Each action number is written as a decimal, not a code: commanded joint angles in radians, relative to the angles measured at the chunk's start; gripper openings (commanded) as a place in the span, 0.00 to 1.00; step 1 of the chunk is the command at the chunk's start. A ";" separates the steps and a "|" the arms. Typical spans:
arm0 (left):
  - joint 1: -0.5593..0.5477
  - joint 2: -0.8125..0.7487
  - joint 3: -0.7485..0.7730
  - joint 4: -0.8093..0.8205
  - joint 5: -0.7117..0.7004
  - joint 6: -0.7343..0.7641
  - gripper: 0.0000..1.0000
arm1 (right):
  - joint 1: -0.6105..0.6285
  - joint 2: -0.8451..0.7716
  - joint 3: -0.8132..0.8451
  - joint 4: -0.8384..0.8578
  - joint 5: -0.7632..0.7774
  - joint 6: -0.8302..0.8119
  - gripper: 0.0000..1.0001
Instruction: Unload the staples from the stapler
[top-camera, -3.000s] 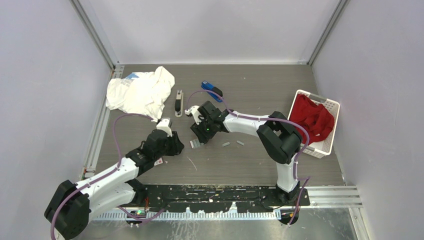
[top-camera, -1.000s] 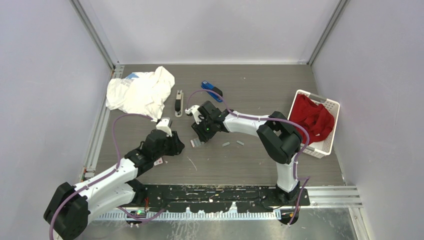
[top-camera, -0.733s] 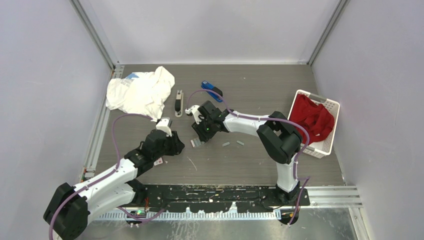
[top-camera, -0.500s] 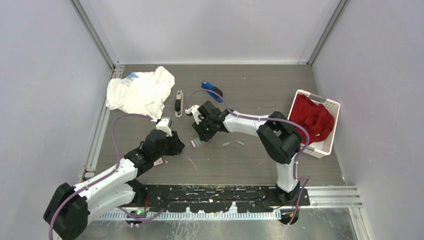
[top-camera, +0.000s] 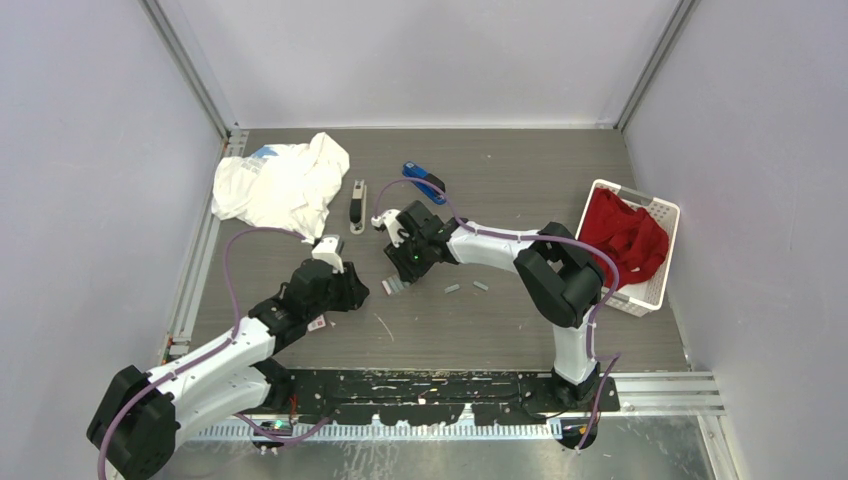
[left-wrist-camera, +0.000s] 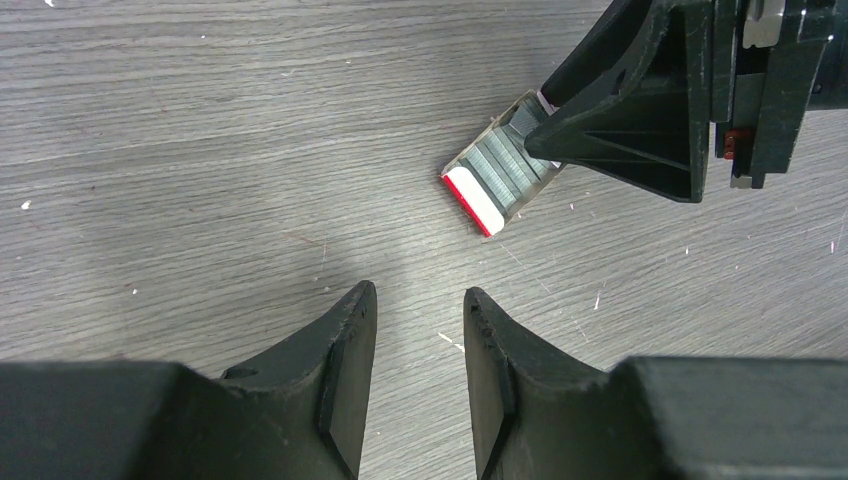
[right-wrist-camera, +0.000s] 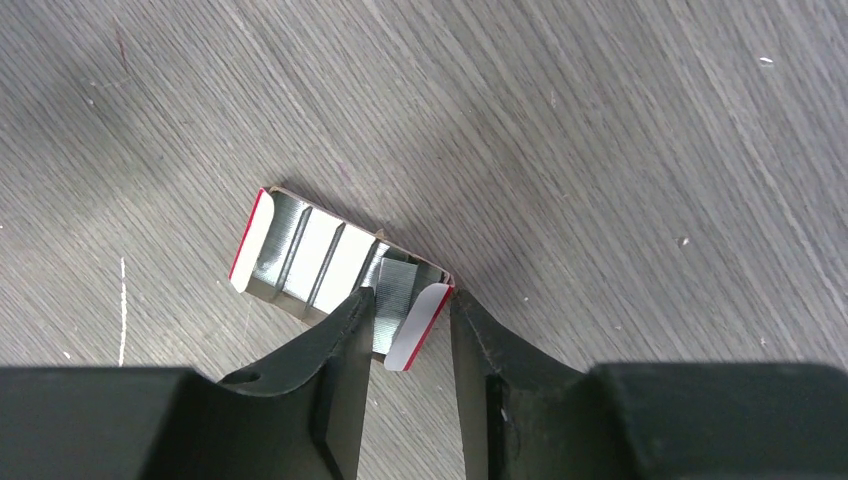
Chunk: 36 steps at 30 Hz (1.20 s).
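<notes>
Grey tabletop (top-camera: 500, 320): ribbed silvery staples (right-wrist-camera: 305, 248) in box (right-wrist-camera: 249, 240); left pincer (left-wrist-camera: 420, 294) ajar, right pincer (right-wrist-camera: 408, 293): clasp unclear.

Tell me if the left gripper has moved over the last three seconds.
No. The left gripper sits at the same spot below the white cloth.

Grey wood-grain surface (top-camera: 500, 330). Upper left: crumpled white cloth (top-camera: 280, 185), with stapler (top-camera: 357, 206) just right of it. Centre: blue tool (top-camera: 422, 178), open staple box (top-camera: 393, 286), two loose strips of staples (top-camera: 452, 289). Right edge: white basket (top-camera: 662, 215).
</notes>
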 joint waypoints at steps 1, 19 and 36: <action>0.003 -0.017 0.018 0.028 0.007 -0.010 0.38 | -0.004 -0.043 0.028 0.028 0.022 -0.005 0.39; 0.004 -0.027 0.013 0.027 0.009 -0.014 0.38 | -0.013 -0.055 0.021 0.037 0.020 -0.001 0.29; 0.003 -0.030 0.016 0.025 0.010 -0.014 0.38 | -0.020 -0.056 0.019 0.034 0.019 -0.001 0.33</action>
